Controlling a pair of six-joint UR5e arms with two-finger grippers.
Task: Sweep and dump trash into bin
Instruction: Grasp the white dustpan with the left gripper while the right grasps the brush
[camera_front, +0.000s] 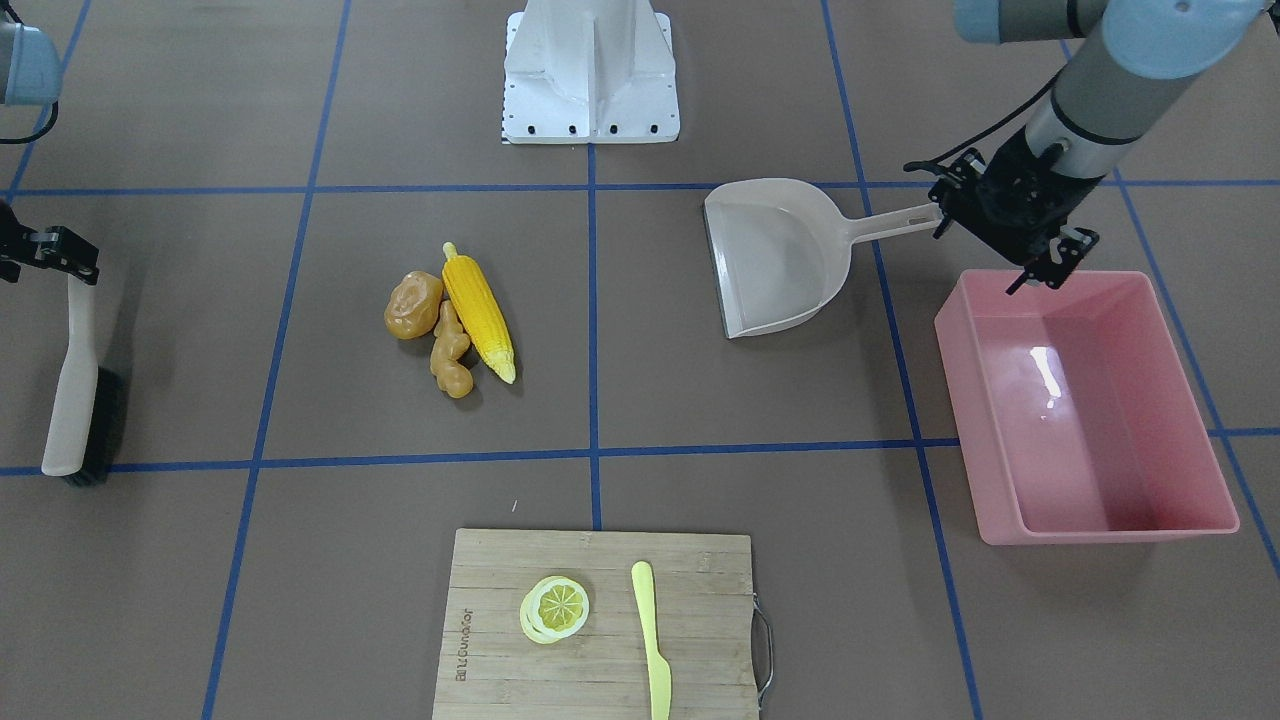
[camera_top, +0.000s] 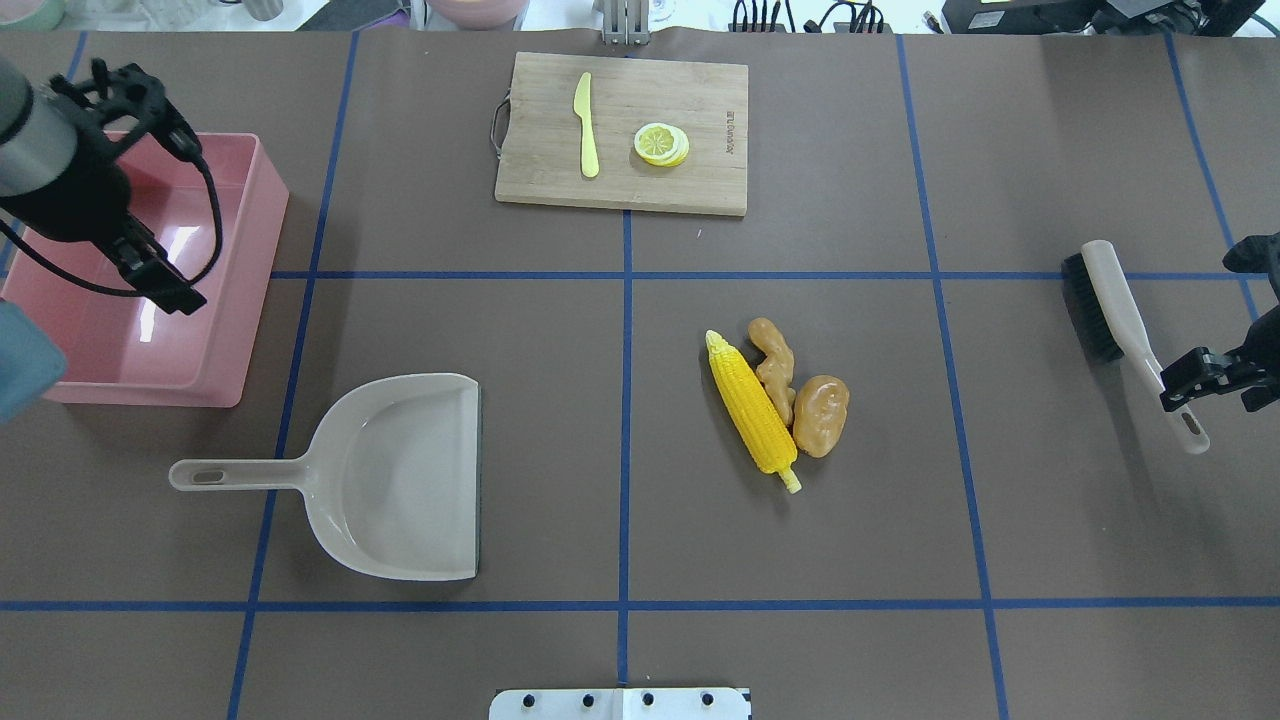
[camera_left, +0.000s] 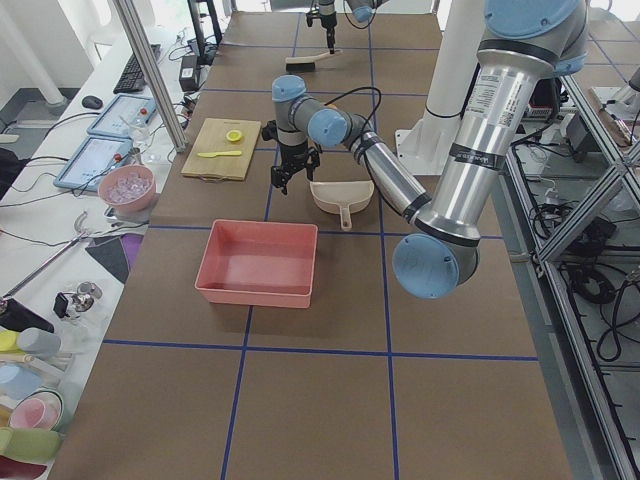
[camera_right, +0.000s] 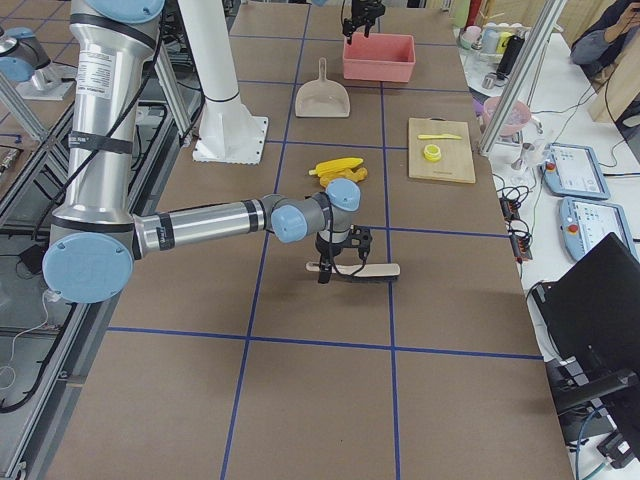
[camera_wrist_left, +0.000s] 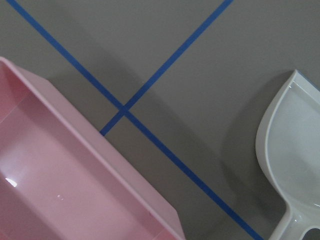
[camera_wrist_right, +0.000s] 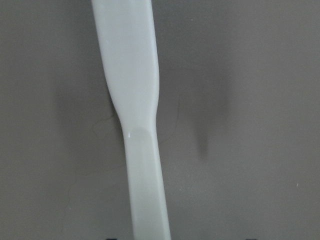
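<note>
The trash lies together mid-table: a yellow corn cob (camera_front: 480, 315), a brown potato (camera_front: 412, 305) and a tan ginger root (camera_front: 450, 355). The pink bin (camera_front: 1120, 525) stands at the robot's left; its rim also shows in the overhead view (camera_top: 265, 260). My left gripper (camera_front: 1040, 250) hovers open and empty over the bin's near corner, beside the beige dustpan's (camera_front: 780, 255) handle. My right gripper (camera_top: 1190, 385) is open, straddling the white handle (camera_wrist_right: 135, 125) of the brush (camera_front: 75, 400), which lies on the table.
A wooden cutting board (camera_front: 500, 600) with a lemon slice (camera_front: 553, 608) and a yellow knife (camera_front: 652, 640) lies at the far edge. The robot's white base (camera_front: 590, 80) stands at the near edge. Blue tape lines cross the brown table.
</note>
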